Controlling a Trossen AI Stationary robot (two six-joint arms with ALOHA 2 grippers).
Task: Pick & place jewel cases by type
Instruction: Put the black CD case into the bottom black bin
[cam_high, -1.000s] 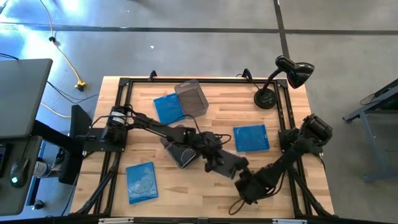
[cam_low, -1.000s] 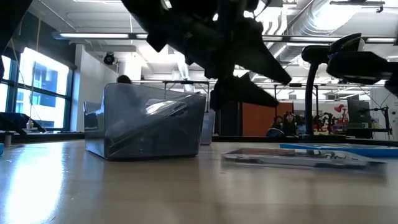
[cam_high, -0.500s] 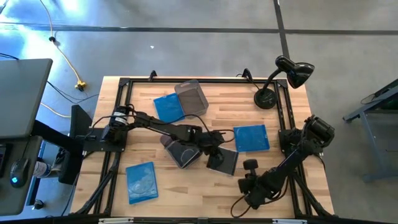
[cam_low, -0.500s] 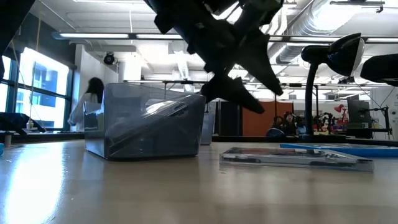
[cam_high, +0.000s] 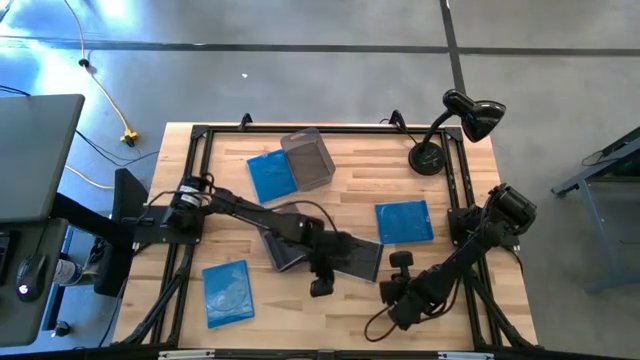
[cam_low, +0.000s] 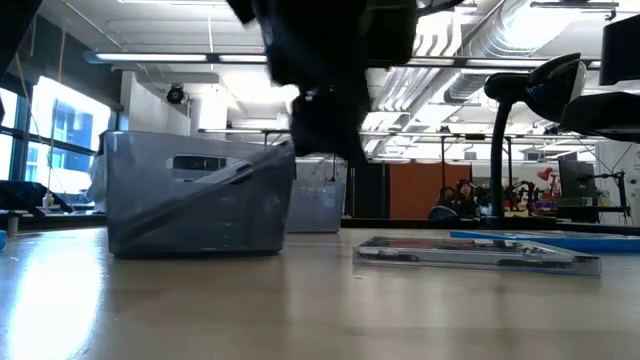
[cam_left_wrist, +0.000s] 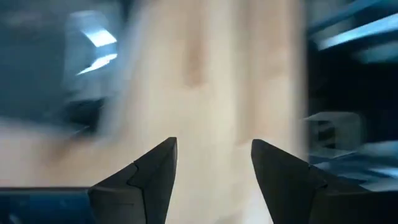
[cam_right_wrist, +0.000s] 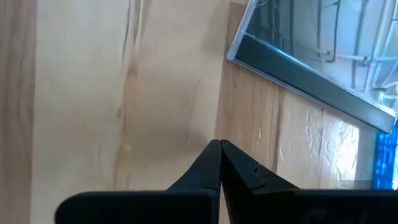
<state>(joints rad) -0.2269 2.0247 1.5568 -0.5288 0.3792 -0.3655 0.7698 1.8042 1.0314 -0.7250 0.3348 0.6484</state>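
Observation:
A dark-faced jewel case (cam_high: 357, 259) lies flat on the table near its middle; in the low view (cam_low: 475, 253) it rests on its face. Three blue cases (cam_high: 270, 173) (cam_high: 404, 221) (cam_high: 226, 292) lie flat. A smoky tub (cam_high: 283, 246) holds a dark case leaning inside (cam_low: 200, 190). My left gripper (cam_high: 320, 286) (cam_left_wrist: 214, 149) hovers open and holds nothing, just left of and nearer than the dark case. My right gripper (cam_high: 397, 266) (cam_right_wrist: 220, 149) is shut, over bare wood by the dark case's right near corner (cam_right_wrist: 311, 68).
A second smoky tub (cam_high: 307, 158) stands at the far side beside a blue case. A black desk lamp (cam_high: 445, 135) stands at the far right corner. A black frame (cam_high: 200, 135) runs around the table's rim. Bare wood (cam_high: 290, 310) shows along the near edge.
My left gripper has drawn back from above the dark case toward the table's near edge and left, staying open. The dark case has stayed flat on the table. In the low view the nearer tub has slid a little toward the table's left and turned.

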